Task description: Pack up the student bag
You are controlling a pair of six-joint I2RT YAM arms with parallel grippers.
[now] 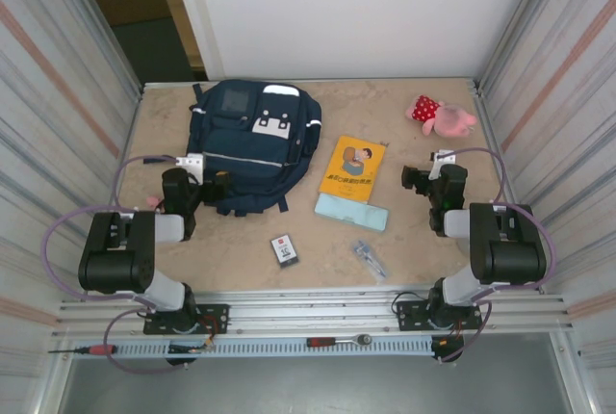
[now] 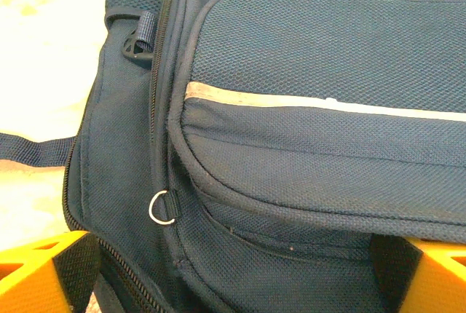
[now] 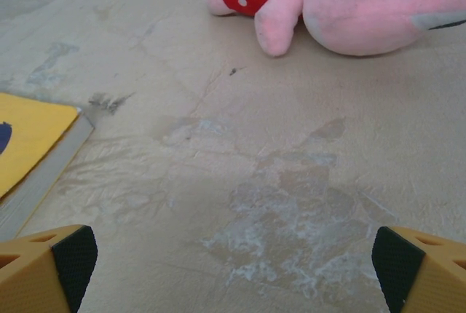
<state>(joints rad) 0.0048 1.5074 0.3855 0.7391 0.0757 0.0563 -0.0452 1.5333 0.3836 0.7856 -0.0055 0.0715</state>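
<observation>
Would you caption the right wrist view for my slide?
Open right gripper above table, pink plush toy ahead, yellow book left.

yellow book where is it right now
In the top external view the yellow book lies mid-table, right of the student bag, with the light blue case at its near end.

Top external: from high above and behind the near edge, we look down over the whole table (image 1: 241, 260).
Left wrist: we face forward and down, very close over the student bag (image 2: 313, 145).
Right wrist: we look low across the table, close to its surface, toward the pink plush toy (image 3: 364, 7) and a yellow book (image 3: 29, 138).
Shared: the bag, toy and book also lie in our top view.
</observation>
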